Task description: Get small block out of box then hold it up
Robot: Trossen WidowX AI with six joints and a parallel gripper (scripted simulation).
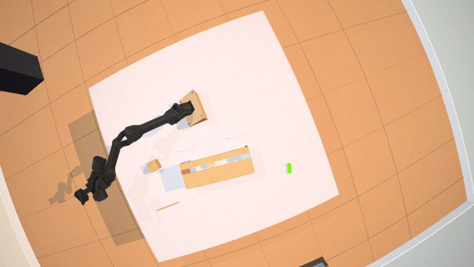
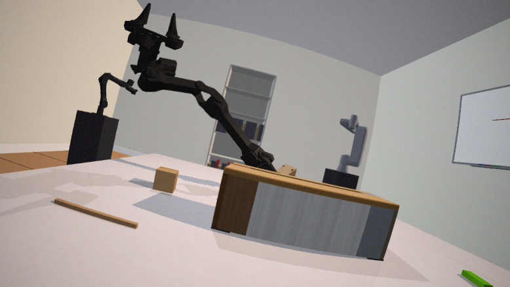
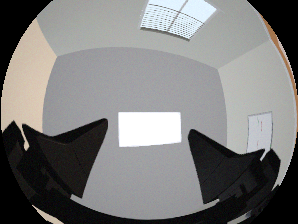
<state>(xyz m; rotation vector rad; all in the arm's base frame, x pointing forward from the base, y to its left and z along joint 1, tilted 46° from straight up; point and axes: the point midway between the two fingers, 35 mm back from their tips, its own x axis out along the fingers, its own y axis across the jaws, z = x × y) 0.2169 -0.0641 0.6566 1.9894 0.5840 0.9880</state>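
Observation:
The box [image 1: 219, 174] [image 2: 307, 221] stands on the table with a long slot in its wooden top. In the exterior view its facing side is brown at the left, pale grey in the middle and darker grey at the right. Through the slot, a small pale yellow shape [image 1: 211, 164] shows near the middle; it may be the block, but I cannot tell for certain. The shelf and its ends are not clearly visible. My gripper [image 2: 161, 9] [image 3: 149, 129] is open and empty, raised high, with its fingers pointing up, away from the box.
A wooden cube [image 1: 154, 166] [image 2: 165, 181] and a thin wooden stick [image 1: 167, 206] [image 2: 96, 213] lie off the box's brown end. A green block [image 1: 289, 167] [image 2: 476, 278] lies beyond the other end. The arm's base plate [image 1: 200, 111] is behind the box.

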